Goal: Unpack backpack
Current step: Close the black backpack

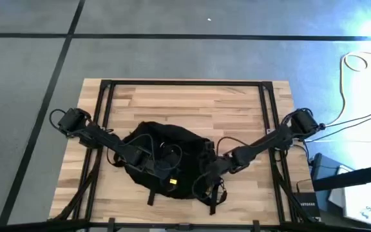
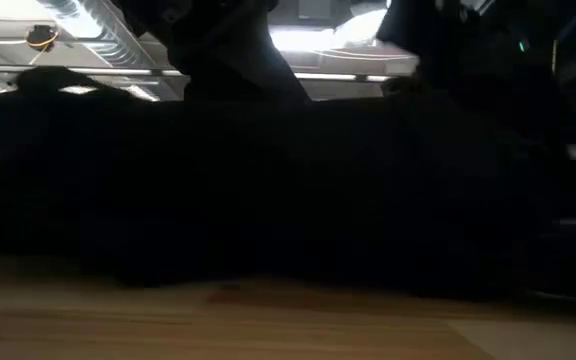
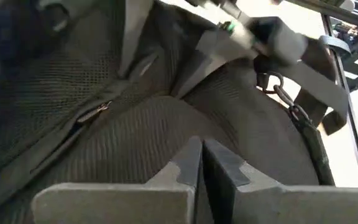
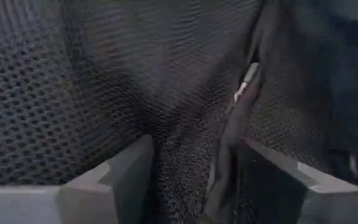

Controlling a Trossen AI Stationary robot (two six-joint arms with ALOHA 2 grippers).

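The black backpack [image 1: 169, 161] lies flat on the middle of the wooden table [image 1: 192, 103] and fills the low view as a dark mass [image 2: 268, 190]. My left gripper [image 1: 163, 169] is over its middle, fingers shut [image 3: 201, 155] just above grey mesh fabric [image 3: 135, 130]. My right gripper [image 1: 206, 179] is at the backpack's right side, near the front edge. It is open [image 4: 197, 168], with a raised fold of mesh [image 4: 225, 155] between its fingers. A small yellow patch [image 1: 172, 182] shows on my left gripper. My left gripper holds its shut fingertips [image 3: 194, 149] close over the mesh panel, slanting down from the table's left; I cannot tell whether they touch it. My right gripper's open fingers [image 4: 129, 165] dip into the mesh from above. The fold with a dark seam [image 4: 229, 143] rises between them and lies slack on the backpack.
Black straps [image 1: 212, 196] trail from the backpack toward the table's near edge. A strap with a metal clip [image 3: 284, 93] lies beyond my left gripper. A black frame [image 1: 185, 84] runs round the table top. Bare wood lies on the far half.
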